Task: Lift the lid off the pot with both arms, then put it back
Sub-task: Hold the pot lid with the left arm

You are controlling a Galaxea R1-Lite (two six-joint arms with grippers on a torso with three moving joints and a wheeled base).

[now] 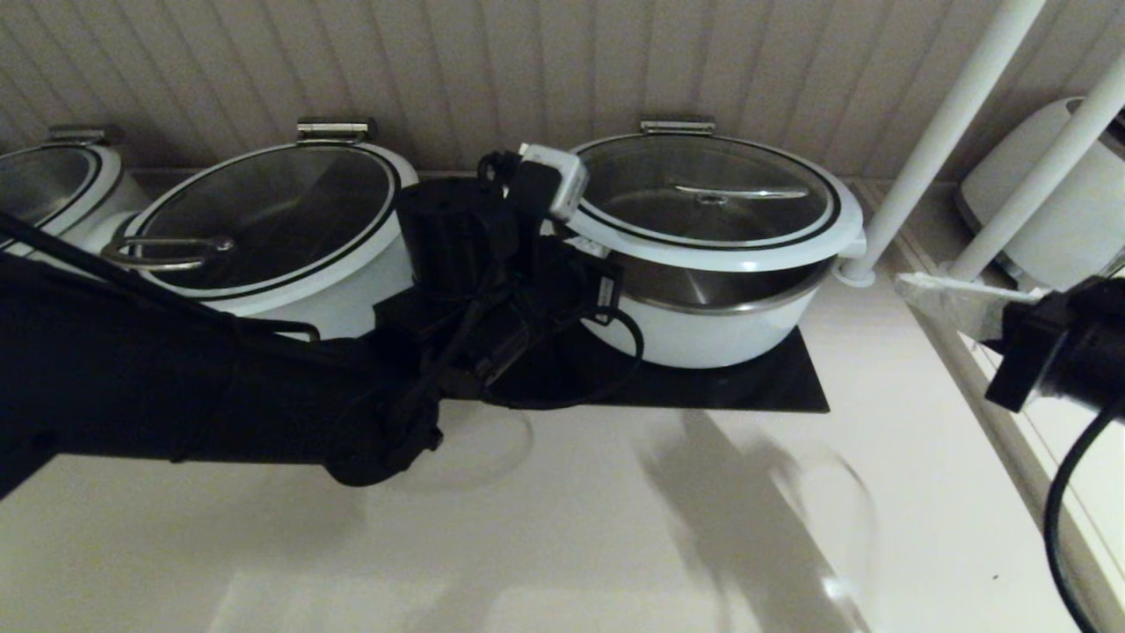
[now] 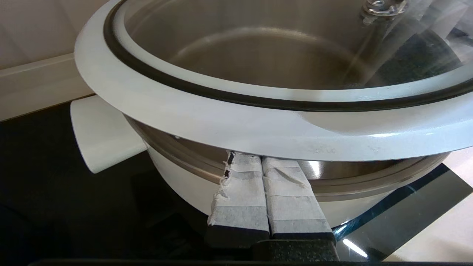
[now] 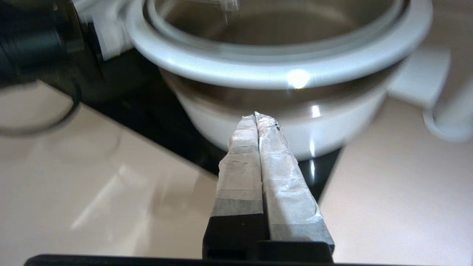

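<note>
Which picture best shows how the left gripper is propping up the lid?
The left wrist view: the left gripper, fingers pressed together, is wedged under the lid rim, above the pot. The head view hides that gripper behind the arm. The right wrist view shows the pot and its raised lid from the front.

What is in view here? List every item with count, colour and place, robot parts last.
pot: one, white with steel inner bowl, on the black mat, right of centre.
lid: one, glass with white rim and steel bar handle, front edge raised off the pot.
other pots: two, white with glass lids, to the left along the wall.
mat: one, black, under the pots.
counter: one, cream, in front.
poles: two, white, slanting at right.
left gripper: one, taped fingers shut, tips under the lid's rim.
right gripper: one, taped fingers shut, short of the pot's front.
</note>
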